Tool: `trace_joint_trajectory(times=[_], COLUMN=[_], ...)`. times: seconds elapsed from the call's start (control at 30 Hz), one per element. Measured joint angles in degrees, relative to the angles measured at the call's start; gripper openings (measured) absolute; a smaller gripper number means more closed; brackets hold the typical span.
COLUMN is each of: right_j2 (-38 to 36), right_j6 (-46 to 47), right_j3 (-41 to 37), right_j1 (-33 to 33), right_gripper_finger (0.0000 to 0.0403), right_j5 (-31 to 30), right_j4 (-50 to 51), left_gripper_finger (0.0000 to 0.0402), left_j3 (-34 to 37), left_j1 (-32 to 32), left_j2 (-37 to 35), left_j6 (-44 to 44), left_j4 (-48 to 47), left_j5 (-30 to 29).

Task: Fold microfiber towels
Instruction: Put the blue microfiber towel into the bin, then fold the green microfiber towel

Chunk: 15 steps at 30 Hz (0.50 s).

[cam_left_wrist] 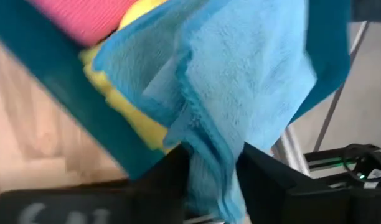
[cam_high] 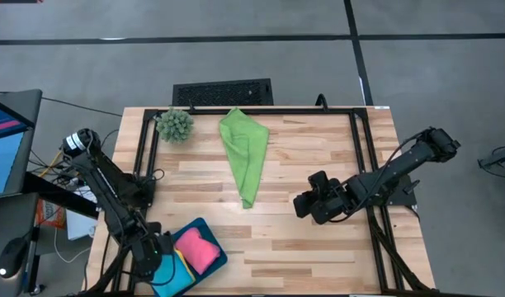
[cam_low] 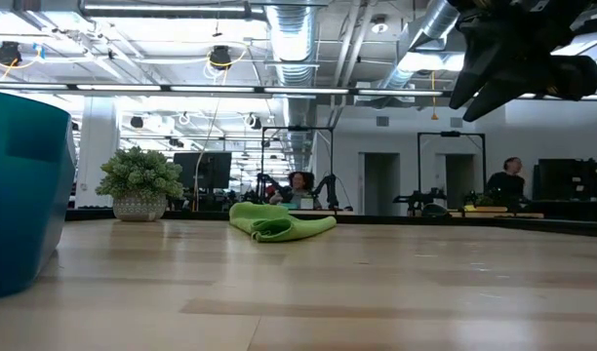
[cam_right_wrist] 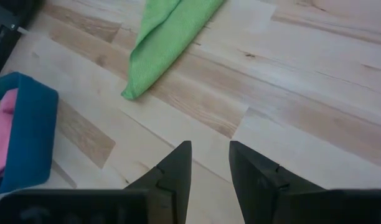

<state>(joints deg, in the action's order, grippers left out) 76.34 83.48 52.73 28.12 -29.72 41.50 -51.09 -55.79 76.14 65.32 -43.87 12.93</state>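
A dark teal tray [cam_high: 213,247] stands at the table's near left and holds a pink towel [cam_high: 195,247] and a yellow towel [cam_left_wrist: 125,106]. A blue towel [cam_left_wrist: 240,81] lies over the yellow one. My left gripper [cam_left_wrist: 215,168] hangs over the tray's near end, fingers apart with the blue towel bunched between them. A green towel [cam_high: 244,153] lies limp in a long strip on the table's middle. My right gripper [cam_high: 302,205] hovers open above bare wood right of the green towel, with nothing between its fingers. My left gripper has a bunched, several-layered part of the blue towel [cam_left_wrist: 212,155] between its two fingers, filling the gap and touching both. The fingers [cam_left_wrist: 169,180] slant down from above. The rest of the towel spreads away over the yellow towel and the tray.
A spiky green plant in a pot [cam_high: 175,124] stands at the far left of the table. A dark frame rail [cam_high: 361,157] runs along the table's right side. Bare wood [cam_high: 302,256] lies along the near edge, right of the tray.
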Motion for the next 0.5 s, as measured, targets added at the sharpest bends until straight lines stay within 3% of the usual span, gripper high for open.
trace_joint_trajectory(times=[0.3,0.5], right_j2=[0.0,0.0], right_j6=[-1.51,-4.61], right_j3=[0.0,0.0], right_j1=[-0.22,-0.33], right_gripper_finger=[0.0131,0.0131], right_j5=[-0.17,-0.19], right_j4=[-0.02,-0.37], left_gripper_finger=[0.0215,0.0233], left_j3=[0.0,-3.59], left_j1=[1.59,6.99], left_j2=[-0.06,-3.84], left_j6=[2.65,1.03], left_j4=[-5.21,-13.51], left_j5=[2.5,1.32])
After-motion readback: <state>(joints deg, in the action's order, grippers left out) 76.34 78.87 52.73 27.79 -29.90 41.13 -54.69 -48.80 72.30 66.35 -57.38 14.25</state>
